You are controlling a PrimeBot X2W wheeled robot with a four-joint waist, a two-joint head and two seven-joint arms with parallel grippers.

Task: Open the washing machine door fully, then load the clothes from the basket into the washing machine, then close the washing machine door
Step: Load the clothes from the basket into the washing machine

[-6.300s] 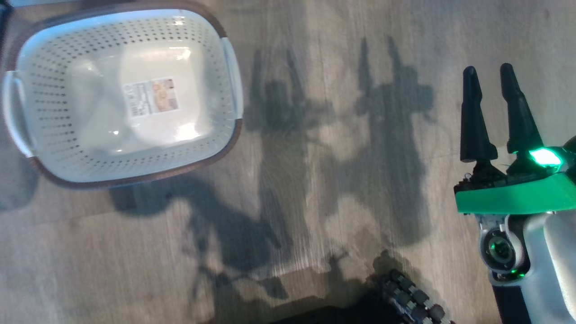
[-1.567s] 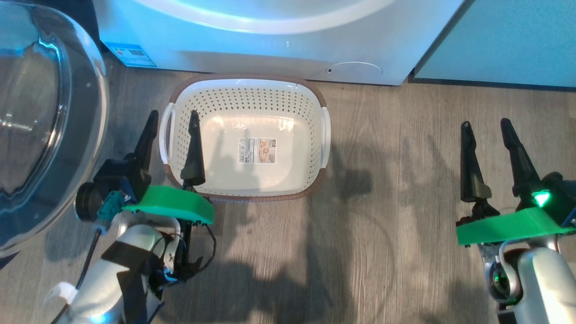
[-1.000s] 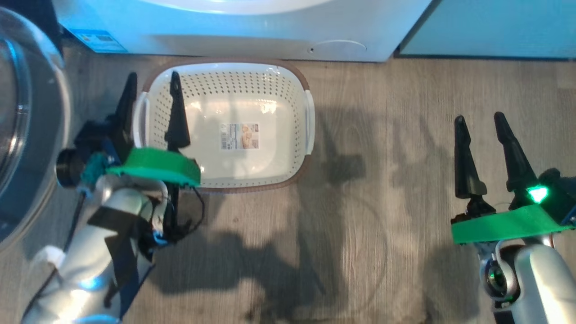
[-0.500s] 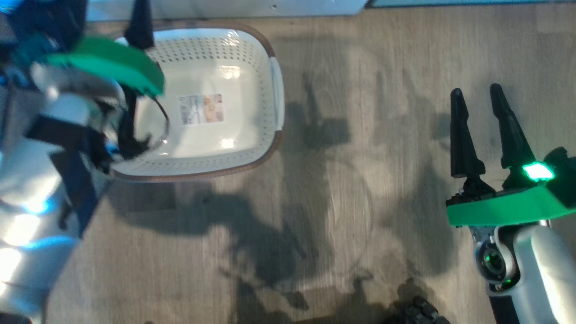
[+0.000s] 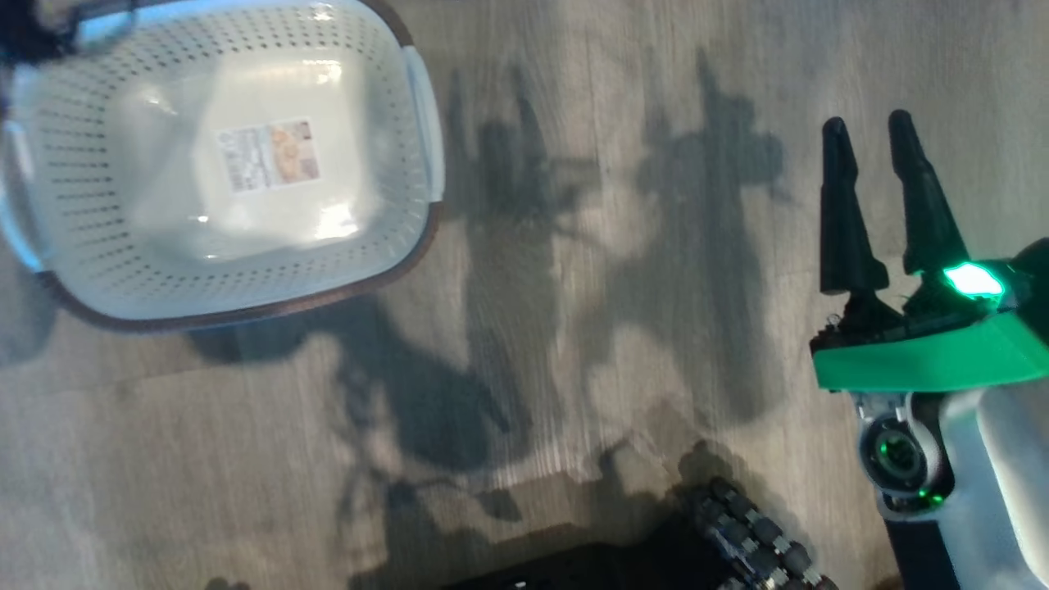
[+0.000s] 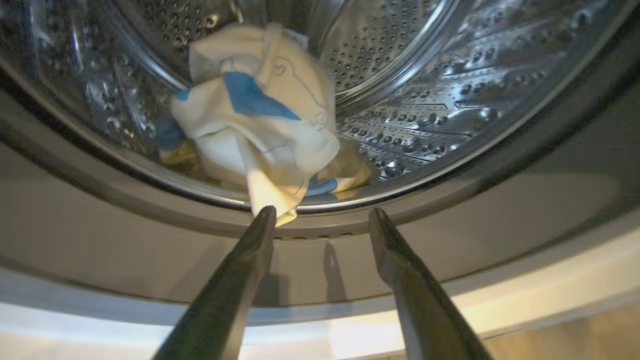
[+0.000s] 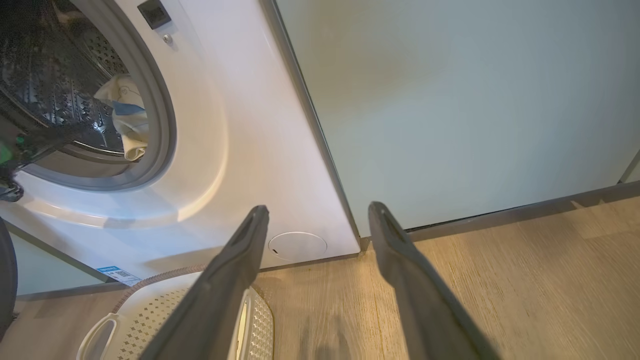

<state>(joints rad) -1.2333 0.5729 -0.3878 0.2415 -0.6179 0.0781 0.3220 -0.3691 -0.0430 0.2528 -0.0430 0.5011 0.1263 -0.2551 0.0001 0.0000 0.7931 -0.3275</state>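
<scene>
The clothes (image 6: 255, 130), a cream bundle with a blue patch, lie in the washing machine's steel drum (image 6: 425, 115). One corner of the fabric droops over the drum lip. My left gripper (image 6: 322, 214) is open just outside the grey gasket, its left fingertip beside that corner, with nothing between the fingers. The basket (image 5: 90, 221) stands empty on the floor with only a label inside. My right gripper (image 5: 869, 127) is open and empty, well right of the basket. The right wrist view has the washing machine (image 7: 240, 125), the clothes (image 7: 127, 125) and the basket (image 7: 150, 320). A dark curve at that view's left edge is the open door's rim (image 7: 6, 280).
A pale teal cabinet (image 7: 450, 100) adjoins the machine on the right. The round lower hatch (image 7: 297, 246) sits near the machine's bottom corner. Wood floor (image 5: 574, 328) spreads between the basket and my right arm. My dark wheeled base (image 5: 737, 533) lies at the bottom of the head view.
The head camera has swung down and away from the machine, so the basket now sits upper left. My left arm moved out of the head view. The right gripper has stayed open.
</scene>
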